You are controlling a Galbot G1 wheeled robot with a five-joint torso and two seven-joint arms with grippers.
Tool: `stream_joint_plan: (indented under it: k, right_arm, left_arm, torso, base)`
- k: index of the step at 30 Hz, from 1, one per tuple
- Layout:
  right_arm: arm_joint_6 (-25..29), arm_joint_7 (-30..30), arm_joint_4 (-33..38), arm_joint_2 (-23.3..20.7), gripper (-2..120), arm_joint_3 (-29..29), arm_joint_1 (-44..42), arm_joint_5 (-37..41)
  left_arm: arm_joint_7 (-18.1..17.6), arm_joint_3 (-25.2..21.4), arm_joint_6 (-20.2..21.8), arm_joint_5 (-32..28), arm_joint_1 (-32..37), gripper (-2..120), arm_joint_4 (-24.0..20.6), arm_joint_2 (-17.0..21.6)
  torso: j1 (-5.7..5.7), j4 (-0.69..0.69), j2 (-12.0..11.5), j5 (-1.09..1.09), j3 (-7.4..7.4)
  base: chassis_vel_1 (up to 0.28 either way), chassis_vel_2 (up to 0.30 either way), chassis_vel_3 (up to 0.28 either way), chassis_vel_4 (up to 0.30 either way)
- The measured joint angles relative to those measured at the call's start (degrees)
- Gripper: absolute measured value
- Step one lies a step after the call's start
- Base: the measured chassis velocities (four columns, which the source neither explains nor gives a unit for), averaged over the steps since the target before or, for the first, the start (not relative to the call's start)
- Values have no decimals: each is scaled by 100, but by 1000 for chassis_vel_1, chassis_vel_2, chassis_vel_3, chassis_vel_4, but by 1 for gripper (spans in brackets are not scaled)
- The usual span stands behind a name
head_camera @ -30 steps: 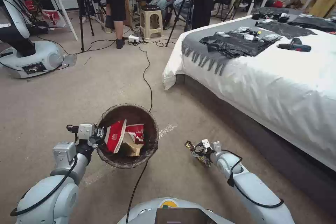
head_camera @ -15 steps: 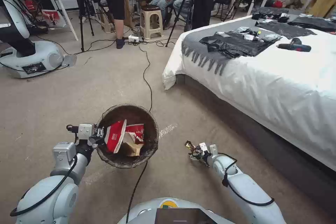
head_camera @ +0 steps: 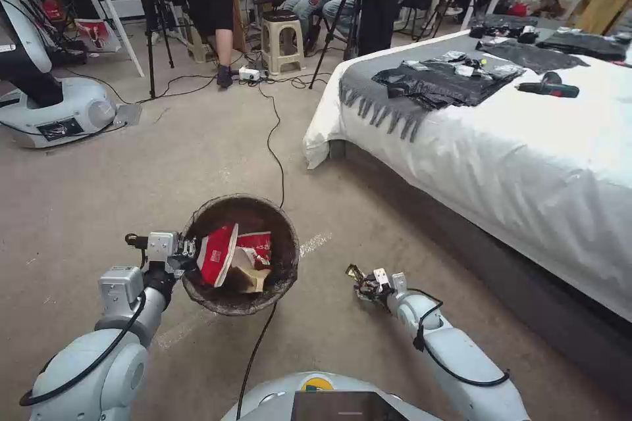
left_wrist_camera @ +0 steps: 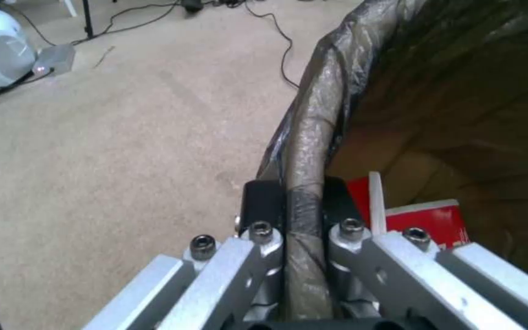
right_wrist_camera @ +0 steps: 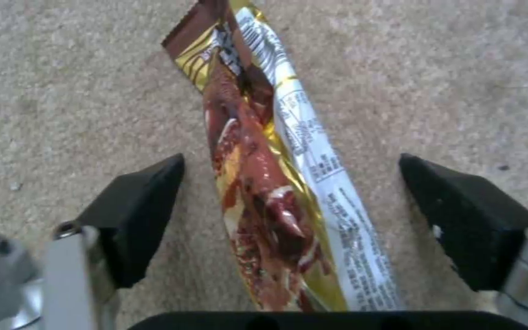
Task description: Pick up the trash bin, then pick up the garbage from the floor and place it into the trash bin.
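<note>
The trash bin (head_camera: 283, 237), round and lined with a dark bag, hangs off the floor with my left gripper (head_camera: 187, 255) shut on its rim (left_wrist_camera: 307, 151). Red-and-white packets (head_camera: 220, 253) and a brown paper piece lie inside it. To its right, a foil snack wrapper (right_wrist_camera: 270, 183), brown and gold garbage, lies flat on the carpet. My right gripper (right_wrist_camera: 288, 206) is open low over it, one black finger (right_wrist_camera: 135, 215) on each side of the wrapper. In the head view that gripper (head_camera: 365, 284) sits at the wrapper (head_camera: 354, 272).
A bed with a white sheet (head_camera: 526, 164) fills the right side, black plastic sheets (head_camera: 441, 82) on top. A black cable (head_camera: 273, 138) runs across the carpet under the bin. Another robot base (head_camera: 56, 112) stands far left; a stool (head_camera: 283, 36), tripods and people are at the back.
My right gripper has moved slightly left and lower onto the wrapper. The camera has shifted a little. The left gripper and bin have stayed put.
</note>
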Motion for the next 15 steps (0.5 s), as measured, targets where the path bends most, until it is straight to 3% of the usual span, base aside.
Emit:
stream_joint_plan:
  k: [15]
  right_arm:
    - [-44, 112, 199, -37, 46, 0, -62, 23]
  left_arm:
    - [12, 12, -6, -7, -34, 3, 0, 22]
  torso:
    - [0, 7, -2, 13, 2]
  base:
    - [0, 0, 0, 0]
